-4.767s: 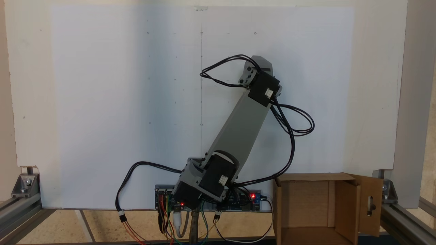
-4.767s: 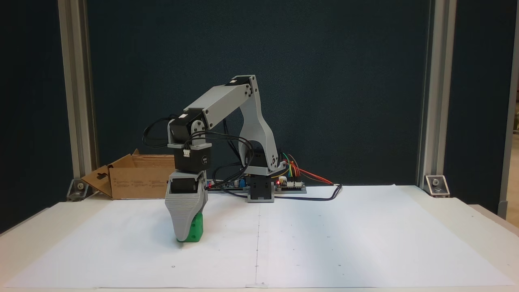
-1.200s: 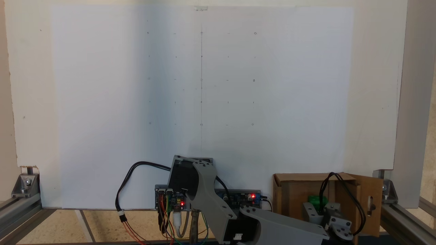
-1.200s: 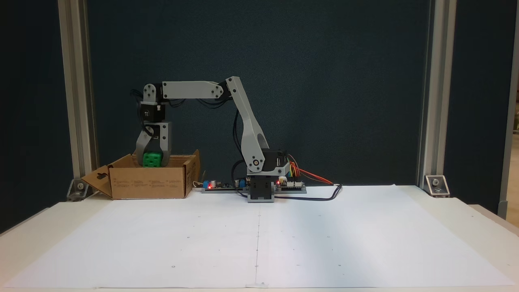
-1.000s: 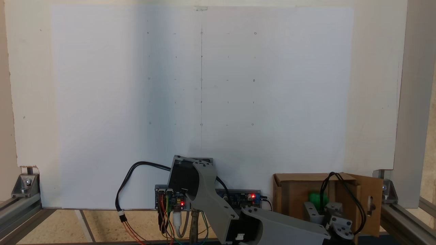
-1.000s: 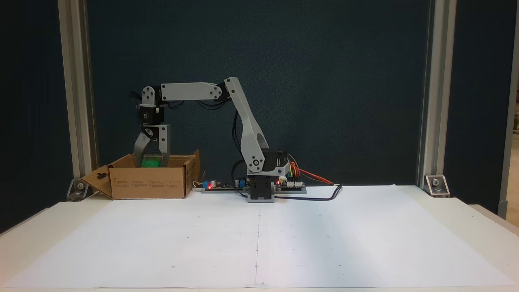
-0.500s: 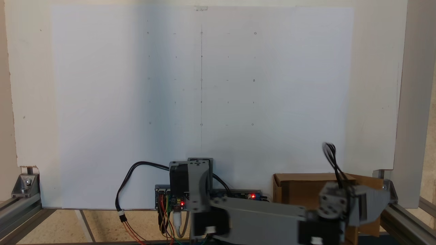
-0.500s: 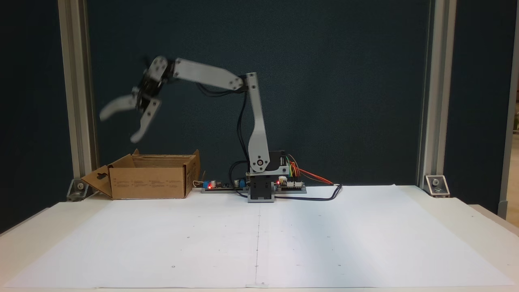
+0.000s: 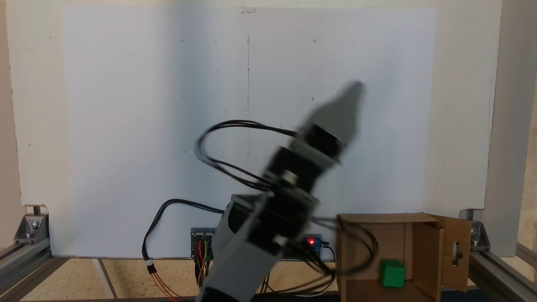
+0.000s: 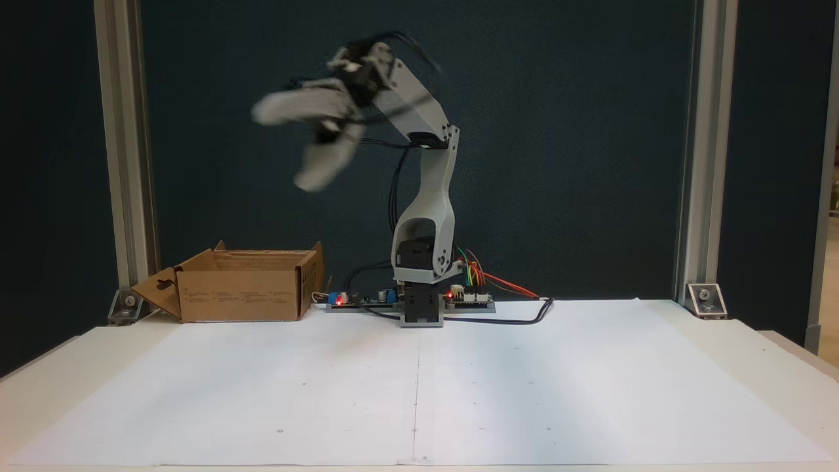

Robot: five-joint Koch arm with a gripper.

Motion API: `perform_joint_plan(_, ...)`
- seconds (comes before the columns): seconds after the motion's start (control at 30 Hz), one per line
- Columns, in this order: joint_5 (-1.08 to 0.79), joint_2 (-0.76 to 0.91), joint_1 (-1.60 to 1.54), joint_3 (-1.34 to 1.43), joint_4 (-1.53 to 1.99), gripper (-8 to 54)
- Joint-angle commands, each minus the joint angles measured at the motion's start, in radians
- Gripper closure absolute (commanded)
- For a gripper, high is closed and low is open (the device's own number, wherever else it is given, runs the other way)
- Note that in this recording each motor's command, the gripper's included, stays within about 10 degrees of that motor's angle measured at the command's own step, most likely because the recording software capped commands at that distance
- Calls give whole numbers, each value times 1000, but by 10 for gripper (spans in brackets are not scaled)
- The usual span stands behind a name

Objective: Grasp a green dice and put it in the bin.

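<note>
Open bin [image 9: 428, 247] top, raised flaps around

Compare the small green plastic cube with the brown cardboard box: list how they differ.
The green plastic cube is bright green and smooth; the brown cardboard box is dull brown corrugated board. The cube is far smaller, and the box is several times wider. The cube is solid and closed, while the box is open-topped with flaps spread. The cube lies inside the box, and the box stands on the table. Both are box-shaped.

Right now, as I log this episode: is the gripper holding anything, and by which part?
Nothing is held. The gripper is raised with its jaws spread and empty, while the green dice lies inside the bin.
</note>
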Motion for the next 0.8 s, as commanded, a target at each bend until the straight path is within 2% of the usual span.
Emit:
perform_joint_plan(0.0, 43, 44, -159, 37, -40, 15)
perform_joint_plan(0.13, 46, 133, -419, 282, -217, 13)
perform_joint_plan(0.27, 46, 202, -525, 538, -397, 13)
perform_joint_plan(0.5, 40, 330, -531, 919, -716, 5)
perform_joint_plan(0.77, 35, 492, -472, 1235, -1078, 7)
